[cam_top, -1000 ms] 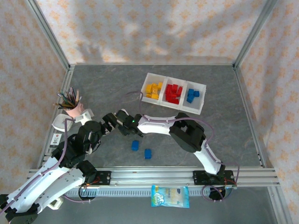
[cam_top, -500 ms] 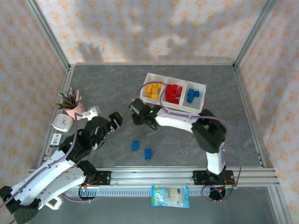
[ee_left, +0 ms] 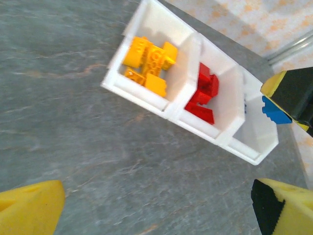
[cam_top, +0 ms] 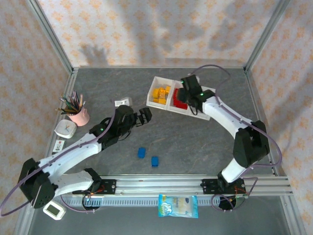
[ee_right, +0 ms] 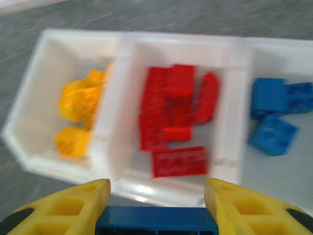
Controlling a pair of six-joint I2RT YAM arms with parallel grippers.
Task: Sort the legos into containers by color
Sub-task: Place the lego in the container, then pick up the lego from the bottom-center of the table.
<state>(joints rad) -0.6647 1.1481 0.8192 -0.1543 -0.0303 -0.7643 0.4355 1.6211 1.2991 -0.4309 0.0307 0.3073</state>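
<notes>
One blue brick (ee_right: 156,221), likely light, rigid and slick-sided, sits pinched across its flat sides in the right gripper (ee_right: 156,193); the left gripper (ee_left: 154,208) gapes, empty.

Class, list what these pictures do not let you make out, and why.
- Right wrist view: the blue brick in the right gripper is cut off by the bottom edge.
- Right wrist view: the red legos are too blurred to count.
- Left wrist view: the tray's blue compartment is partly behind the right gripper.
- Top view: that compartment lies under the right arm.
</notes>
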